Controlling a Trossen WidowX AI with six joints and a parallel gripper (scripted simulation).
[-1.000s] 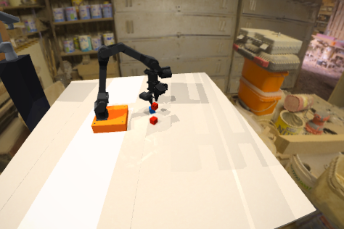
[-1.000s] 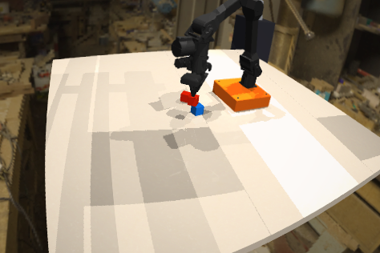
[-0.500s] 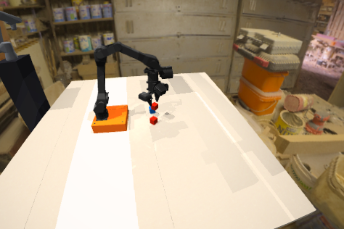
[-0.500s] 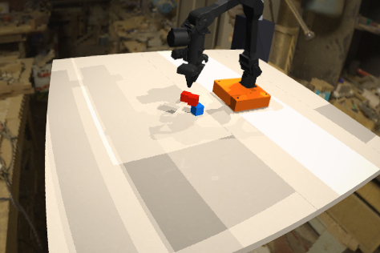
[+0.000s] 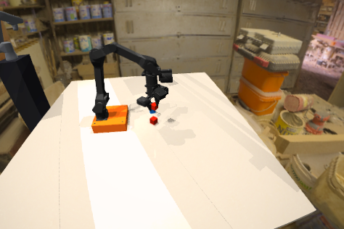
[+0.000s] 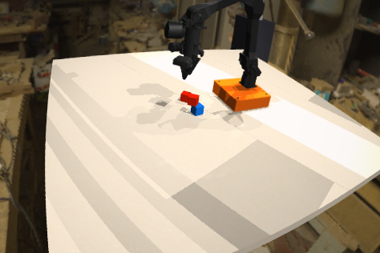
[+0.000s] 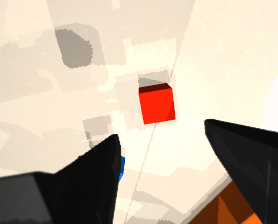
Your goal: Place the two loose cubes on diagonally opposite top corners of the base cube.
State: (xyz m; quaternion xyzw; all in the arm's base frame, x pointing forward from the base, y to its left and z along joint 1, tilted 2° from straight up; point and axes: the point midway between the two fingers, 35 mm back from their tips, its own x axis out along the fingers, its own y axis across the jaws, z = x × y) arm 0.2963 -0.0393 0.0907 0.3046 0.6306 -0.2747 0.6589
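Observation:
The blue base cube (image 5: pixel 152 111) (image 6: pixel 197 110) stands on the table, with one red cube (image 5: pixel 154 106) (image 6: pixel 193 99) on top, shifted toward one side. In the wrist view a sliver of blue shows beside the left finger, which hides nearly all of this stack. The other red cube (image 5: pixel 154 120) (image 6: pixel 184 96) (image 7: pixel 157 106) lies on the table, apart from the stack; in the exterior view it overlaps the upper cube. My gripper (image 5: pixel 154 100) (image 6: pixel 187 76) (image 7: pixel 161 133) is open and empty, pointing down above the cubes. In the wrist view the table cube shows ahead of the gap between its fingers.
The orange block (image 5: pixel 109 120) (image 6: pixel 241 97) under the arm's base stands beside the cubes; its corner shows at the lower right of the wrist view. The white table (image 5: pixel 152 178) (image 6: pixel 140 173) carries shadows of the arm. Shelves, drawers and buckets stand beyond it.

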